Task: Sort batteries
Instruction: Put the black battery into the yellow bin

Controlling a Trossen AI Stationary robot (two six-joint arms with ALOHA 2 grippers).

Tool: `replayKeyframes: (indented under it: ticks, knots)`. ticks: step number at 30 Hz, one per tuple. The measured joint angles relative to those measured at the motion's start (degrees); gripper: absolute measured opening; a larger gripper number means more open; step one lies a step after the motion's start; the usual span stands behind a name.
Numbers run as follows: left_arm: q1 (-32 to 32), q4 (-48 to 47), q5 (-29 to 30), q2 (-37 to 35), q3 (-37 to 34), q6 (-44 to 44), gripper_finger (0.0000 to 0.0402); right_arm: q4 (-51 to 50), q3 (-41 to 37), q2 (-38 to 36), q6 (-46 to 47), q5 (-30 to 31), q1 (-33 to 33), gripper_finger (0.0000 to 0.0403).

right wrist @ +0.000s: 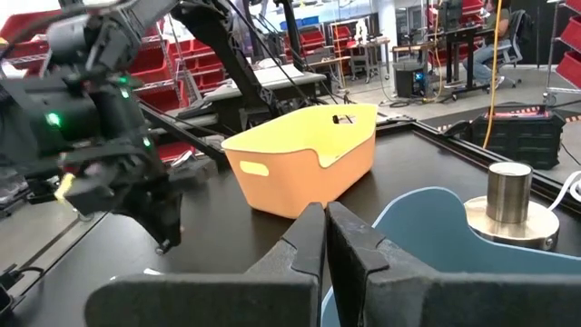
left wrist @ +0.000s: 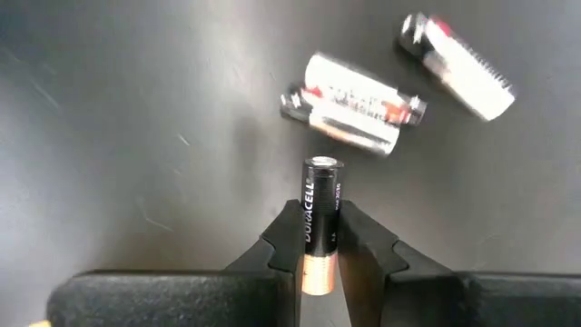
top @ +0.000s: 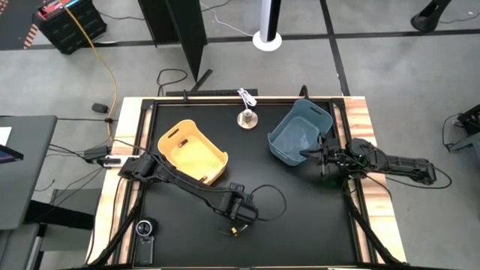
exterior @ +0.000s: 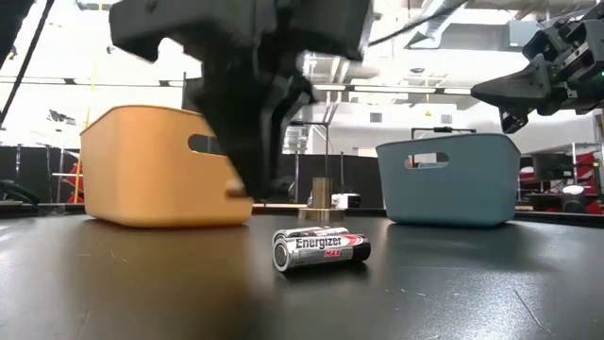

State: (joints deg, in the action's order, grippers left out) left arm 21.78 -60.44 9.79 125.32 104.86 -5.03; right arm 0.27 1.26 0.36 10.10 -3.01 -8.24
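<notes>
My left gripper (left wrist: 320,238) is over the near middle of the table (top: 237,225) and is shut on a black and copper battery (left wrist: 320,204). Below it, two silvery batteries (left wrist: 354,104) lie side by side on the black table, and a third (left wrist: 458,64) lies a little apart. The low view shows the silvery pair (exterior: 321,250) lying on their sides. My right gripper (right wrist: 325,232) is shut and holds nothing. It hovers at the near rim of the blue bin (top: 300,133). The yellow bin (top: 191,154) stands on the left. My left gripper pinches the black and copper battery by the sides of its body (left wrist: 320,227), one finger on each side. The fingers come from above and lie along the battery. Its dark end (left wrist: 322,166) points down past the fingertips, and it looks lifted clear of the table.
A round metal knob (top: 246,118) with a white cord stands at the far edge between the two bins. A dark cable loops over the table by the left arm (top: 274,202). A small round device (top: 145,229) sits at the near left corner.
</notes>
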Motion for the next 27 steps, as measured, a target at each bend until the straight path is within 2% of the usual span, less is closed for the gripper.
replayKeyframes:
  ticks: [6,14,19,27]
  knots:
    - [0.0,-1.1,2.9,-1.7,4.6,0.7,0.0038,0.0,0.0,0.0,0.0,0.0,0.0,0.0035]
    - [-0.1,-2.0,11.6,-11.1,3.1,-2.9,0.0038,0.1,0.0,0.0,0.0,0.0,0.0,0.0035]
    - [-1.2,-6.6,17.1,-18.9,-2.5,-9.1,0.0038,0.1,0.0,0.0,0.0,0.0,0.0,0.0035]
    - [-6.5,-6.0,17.5,-33.6,-20.9,-23.1,0.0038,0.3,0.0,0.0,0.4,0.0,0.0,0.0035]
